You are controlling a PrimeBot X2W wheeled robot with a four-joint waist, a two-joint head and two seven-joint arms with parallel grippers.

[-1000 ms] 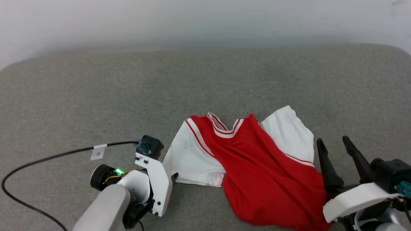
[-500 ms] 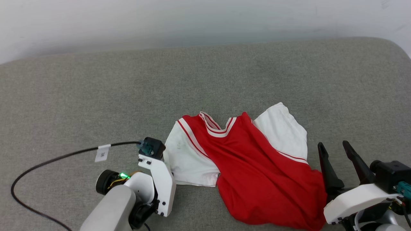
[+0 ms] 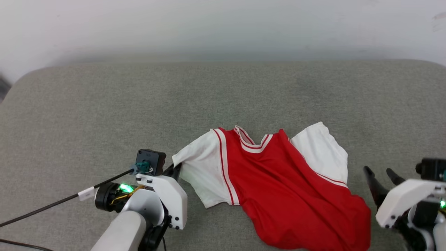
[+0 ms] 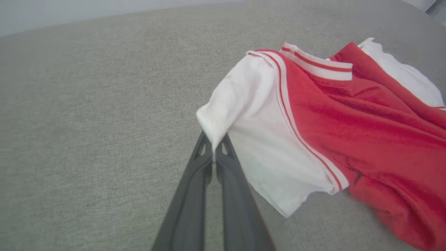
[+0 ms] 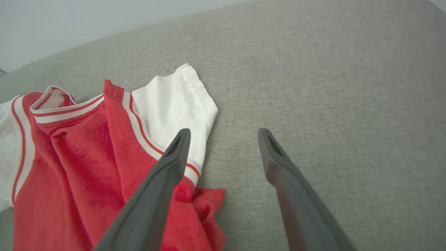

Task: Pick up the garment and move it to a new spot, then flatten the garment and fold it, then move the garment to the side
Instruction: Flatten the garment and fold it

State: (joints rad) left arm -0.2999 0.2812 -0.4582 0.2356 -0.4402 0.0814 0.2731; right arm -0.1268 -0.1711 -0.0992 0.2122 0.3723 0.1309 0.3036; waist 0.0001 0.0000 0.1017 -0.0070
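Head view: garment point(image 3: 278, 195) lies rumpled on grey woven cushion point(image 3: 104, 104), collar away from robot. Its long axis slants from left claw point(image 3: 175, 169) toward right claw point(image 3: 378, 173).

Left wrist view: fingers together, clamped on the white sleeve point(image 4: 251, 132) corner. Thin soft knit tents at the tips. Red body spreads to the claw's right.

Right wrist view: fingers wide apart, empty. Other sleeve and bunched red hem lie to its left, contact unclear. Judgement: left has the hold; right is nearer the hem.

surface: grey woven cushion point(image 3: 104, 104) (far corners rounded) | behind: plain pale wall point(image 3: 223, 24) | light: soft, even
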